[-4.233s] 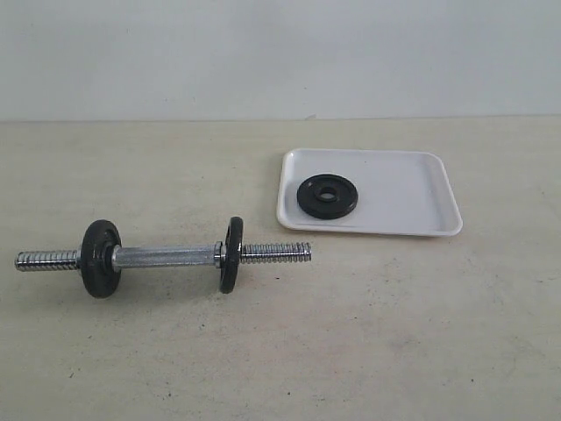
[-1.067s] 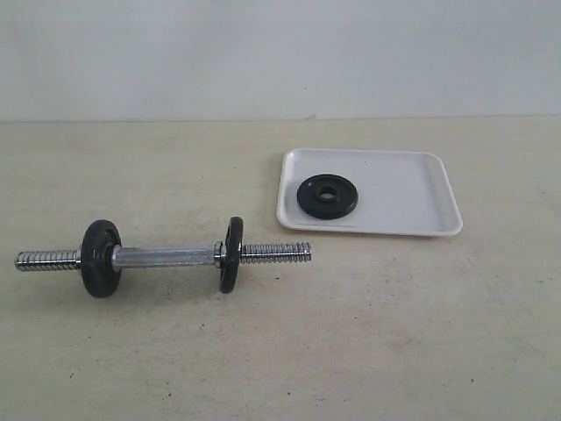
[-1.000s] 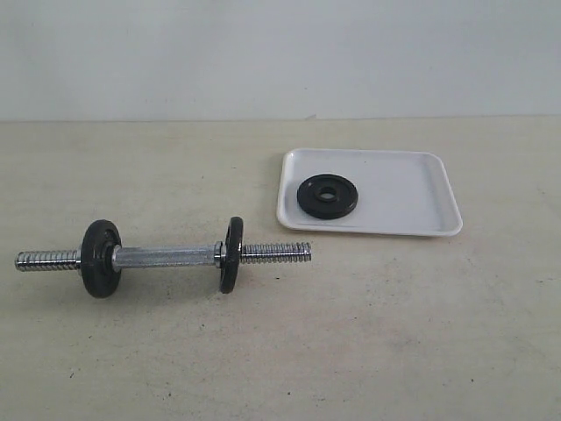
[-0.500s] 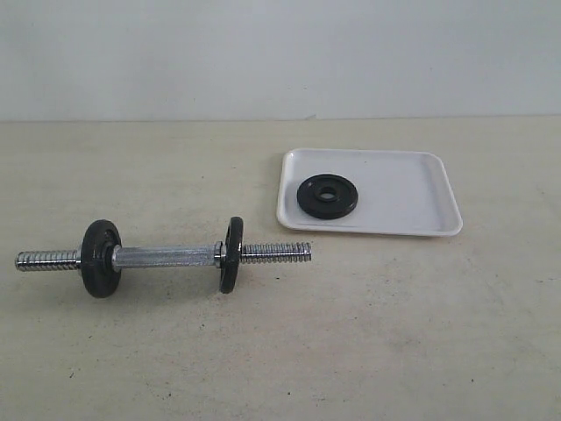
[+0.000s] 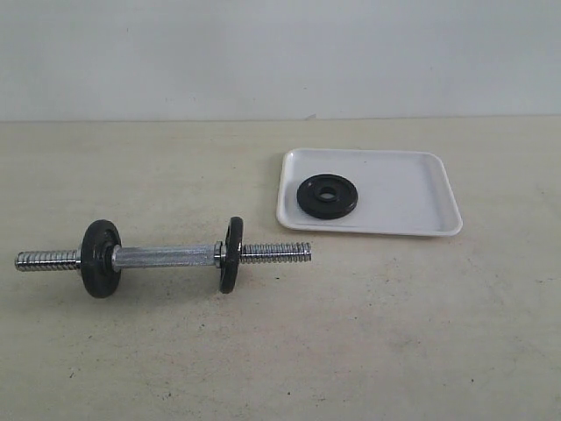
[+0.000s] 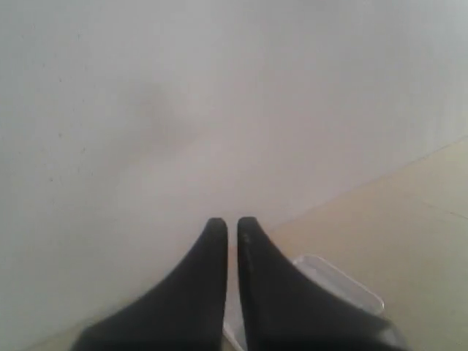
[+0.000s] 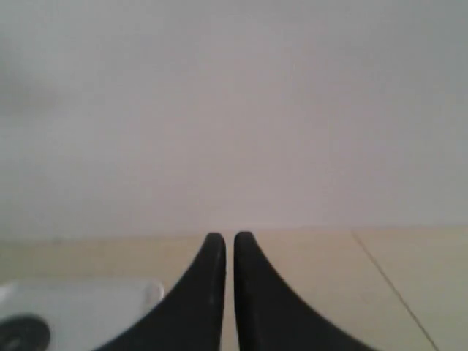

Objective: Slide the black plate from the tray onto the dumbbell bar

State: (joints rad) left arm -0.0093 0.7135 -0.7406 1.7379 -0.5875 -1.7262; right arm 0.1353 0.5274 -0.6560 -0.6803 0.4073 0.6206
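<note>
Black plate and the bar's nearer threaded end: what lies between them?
Between the black plate and the dumbbell bar lie only the tray rim and bare table, seen in the exterior view.

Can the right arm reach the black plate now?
Probably yes: the black plate lies alone and uncovered on the tray, with nothing above it. The right gripper is shut, so it must open first.
</note>
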